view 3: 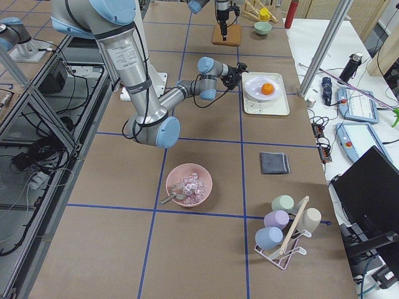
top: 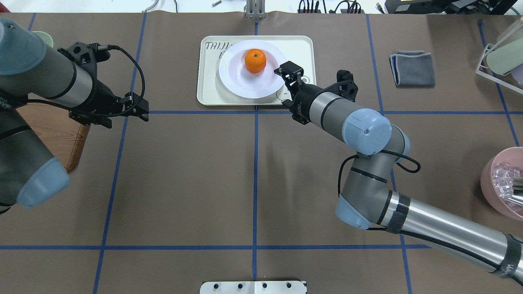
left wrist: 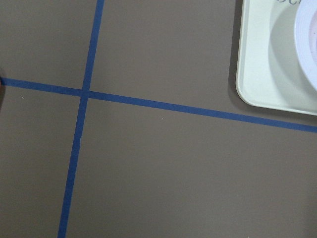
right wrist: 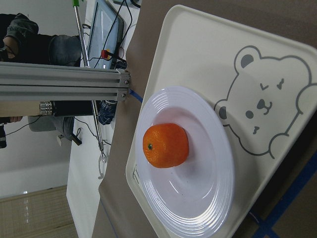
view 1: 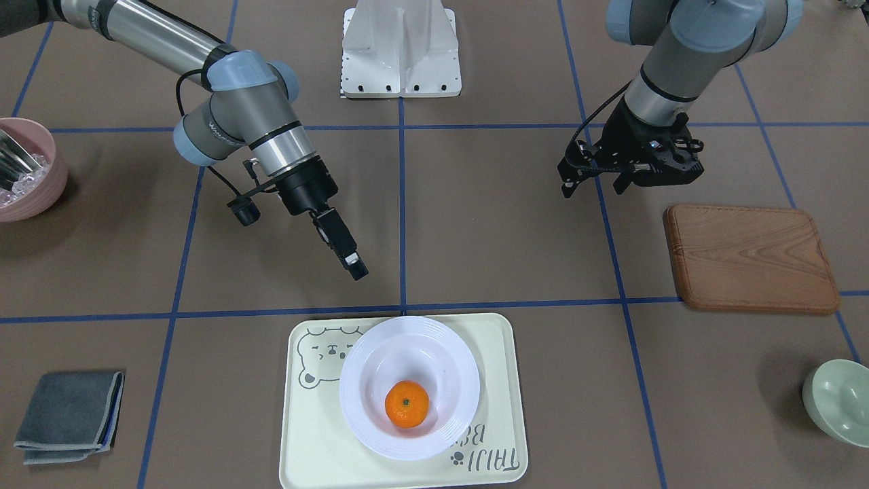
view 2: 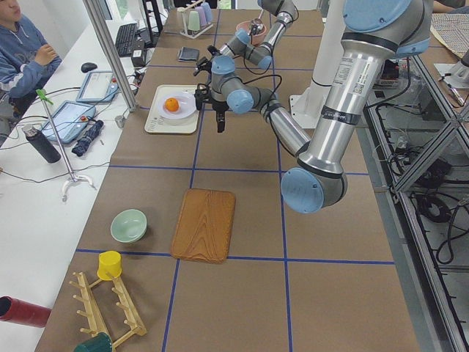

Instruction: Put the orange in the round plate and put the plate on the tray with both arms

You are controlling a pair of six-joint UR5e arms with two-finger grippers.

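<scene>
Crossing the brown table [view 1: 489,224], blue tape [view 1: 402,204] forms squares.

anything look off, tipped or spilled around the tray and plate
Nothing stands out. The orange sits inside the round plate, and the plate rests flat on the tray, a little off-centre. Nothing looks spilled, tipped or damaged.

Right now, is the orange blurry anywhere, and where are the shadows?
Right wrist view: the orange is sharp, with a soft shadow beside it on the round plate, though the whole picture is turned sideways. Overhead view: the plate glares so white that its ridges mostly fade. Left wrist view: the tray corner throws a dark shadow on the table.
</scene>
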